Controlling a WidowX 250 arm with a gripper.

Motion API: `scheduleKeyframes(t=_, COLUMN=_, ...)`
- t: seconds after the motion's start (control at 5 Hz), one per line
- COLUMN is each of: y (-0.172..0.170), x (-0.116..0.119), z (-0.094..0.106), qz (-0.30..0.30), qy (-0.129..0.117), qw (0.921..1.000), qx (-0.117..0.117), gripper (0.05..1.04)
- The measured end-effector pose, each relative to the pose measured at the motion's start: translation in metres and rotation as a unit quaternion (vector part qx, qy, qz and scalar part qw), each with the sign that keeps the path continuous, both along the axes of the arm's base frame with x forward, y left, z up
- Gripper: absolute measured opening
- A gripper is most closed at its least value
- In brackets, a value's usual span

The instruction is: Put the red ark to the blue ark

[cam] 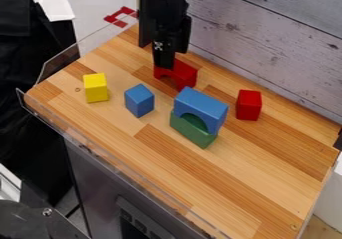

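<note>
The black gripper (pixel 164 63) hangs down at the upper middle of the table, over the left end of the red arch (pixel 184 74). Its tips overlap that end in the view, and whether it holds the arch cannot be told. The red arch's opening faces the camera, and its left end is partly hidden by the gripper. Toward the camera and to the right, the blue arch (pixel 204 104) sits on a green block (pixel 192 130), opening downward. A narrow gap lies between the red arch and the blue one.
On the wooden table (pixel 220 183), a blue cube (pixel 139 101) and a yellow block (pixel 95 88) stand to the left. A red block (pixel 248 105) is right of the blue arch. A plank wall (pixel 267 38) runs behind, and a clear rim (pixel 60 65) edges the left side.
</note>
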State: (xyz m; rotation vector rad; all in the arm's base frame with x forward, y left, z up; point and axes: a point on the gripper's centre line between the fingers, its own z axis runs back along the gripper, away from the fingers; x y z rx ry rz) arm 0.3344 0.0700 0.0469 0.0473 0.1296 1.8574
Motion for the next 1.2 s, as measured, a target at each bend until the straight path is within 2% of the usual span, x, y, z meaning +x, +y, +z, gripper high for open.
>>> scheduleKeyframes(t=0.4, y=-0.006, x=0.003, z=-0.009, qz=-0.014, qy=-0.003, qw=0.9998, qx=-0.010, gripper=0.999)
scheduleKeyframes(t=0.6, y=-0.007, x=-0.001, z=-0.019, qz=-0.018, qy=0.021, qw=0.9996, qx=-0.010, gripper=0.999)
scheduleKeyframes(t=0.8, y=-0.005, x=-0.003, z=-0.023, qz=-0.014, qy=0.034, qw=0.9993, qx=-0.005, gripper=0.999)
scheduleKeyframes(t=1.0, y=-0.003, x=-0.001, z=-0.031, qz=-0.011, qy=0.046, qw=0.9989, qx=-0.004, gripper=0.945)
scheduleKeyframes(t=1.2, y=-0.004, x=0.000, z=-0.031, qz=-0.005, qy=0.047, qw=0.9989, qx=-0.003, gripper=0.671)
